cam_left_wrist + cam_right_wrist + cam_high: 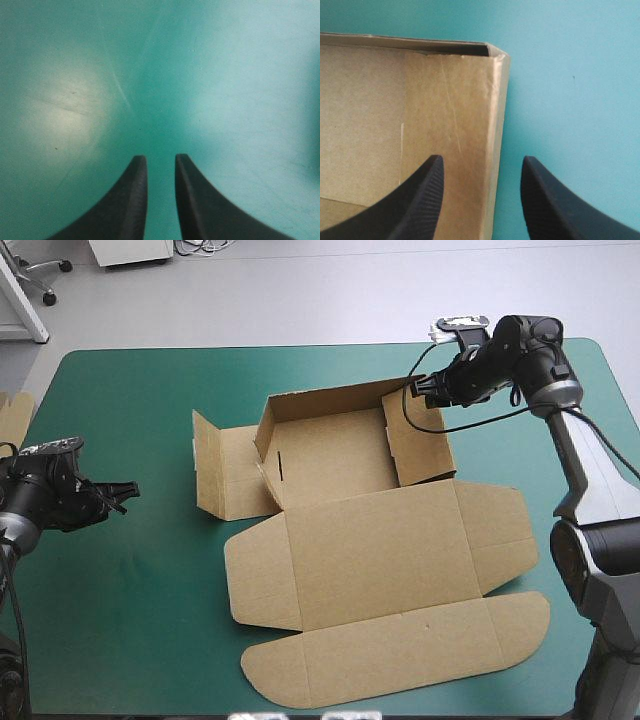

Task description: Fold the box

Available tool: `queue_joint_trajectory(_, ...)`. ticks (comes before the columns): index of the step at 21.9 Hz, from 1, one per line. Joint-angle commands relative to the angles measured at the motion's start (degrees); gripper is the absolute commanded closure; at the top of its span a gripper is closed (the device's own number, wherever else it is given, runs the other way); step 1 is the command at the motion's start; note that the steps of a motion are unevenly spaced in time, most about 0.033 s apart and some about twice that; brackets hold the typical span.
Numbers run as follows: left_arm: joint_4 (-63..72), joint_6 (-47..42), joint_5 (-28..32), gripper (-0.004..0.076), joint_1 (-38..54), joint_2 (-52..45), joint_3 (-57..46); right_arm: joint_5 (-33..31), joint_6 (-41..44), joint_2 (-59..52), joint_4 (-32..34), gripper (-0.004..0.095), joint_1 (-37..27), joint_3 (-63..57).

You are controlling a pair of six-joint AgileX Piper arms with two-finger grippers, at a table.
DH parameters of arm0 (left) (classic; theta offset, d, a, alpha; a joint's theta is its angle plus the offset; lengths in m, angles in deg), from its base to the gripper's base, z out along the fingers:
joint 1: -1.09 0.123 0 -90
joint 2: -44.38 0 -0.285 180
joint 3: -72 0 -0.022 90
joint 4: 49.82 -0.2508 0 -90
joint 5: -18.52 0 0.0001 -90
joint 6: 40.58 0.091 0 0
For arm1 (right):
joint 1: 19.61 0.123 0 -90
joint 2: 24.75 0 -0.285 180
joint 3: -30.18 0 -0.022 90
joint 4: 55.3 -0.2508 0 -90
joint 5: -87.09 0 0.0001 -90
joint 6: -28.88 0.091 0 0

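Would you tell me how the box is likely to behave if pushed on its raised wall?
The box looks thin and light, so it would probably slide on the teal-green cover. Its raised wall, hinged at a crease, may fold rather than resist.

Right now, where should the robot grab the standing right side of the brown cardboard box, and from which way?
The top edge of the brown cardboard box's upright right wall, near the far corner, coming from above. That thin wall stands free, and the open right hand straddles it, one finger inside, one outside.
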Motion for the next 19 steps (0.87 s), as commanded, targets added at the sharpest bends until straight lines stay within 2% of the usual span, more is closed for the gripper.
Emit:
queue_joint_trajectory(1, -0.3, -0.1, 1.2, 0.058, -0.1, -1.9, 1.5, -0.9, -0.5, -8.0, 0.3, 0.045, -0.1, 2.3)
queue_joint_trajectory(7, -1.9, -2.9, 1.3, 0.0579, -0.1, -1.9, 1.5, -2.8, -1.8, -16.6, 0.0, 0.0458, -0.1, 1.1)
queue_joint_trajectory(11, -1.9, -3.8, 0.7, 0.0579, -0.1, -1.9, 1.5, -2.6, -3.1, -24.0, -0.3, 0.048, -0.1, -6.1)
queue_joint_trajectory(12, -1.9, -3.8, 0.4, 0.0579, -0.1, -1.9, 1.5, -1.8, -3.2, -27.3, -0.3, 0.0482, -0.1, -11.0)
queue_joint_trajectory(13, -1.9, -3.8, 0.4, 0.058, -0.1, -1.9, 1.5, -0.3, -3.7, -29.7, -0.3, 0.0482, -0.1, -13.9)
queue_joint_trajectory(15, -1.9, -3.8, 0.5, 0.058, -0.1, -1.9, 1.5, 6.4, -4.4, -36.1, 0.1, 0.0501, -0.1, -22.7)
queue_joint_trajectory(17, -1.8, -3.8, 0.7, 0.058, -0.1, -1.9, 1.5, 14.8, -4.2, -40.0, 3.2, 0.0523, -0.1, -29.2)
queue_joint_trajectory(19, -1.8, -3.8, 0.9, 0.058, -0.1, -1.9, 1.5, 16.0, -3.5, -40.2, 5.5, 0.0522, 1.0, -30.5)
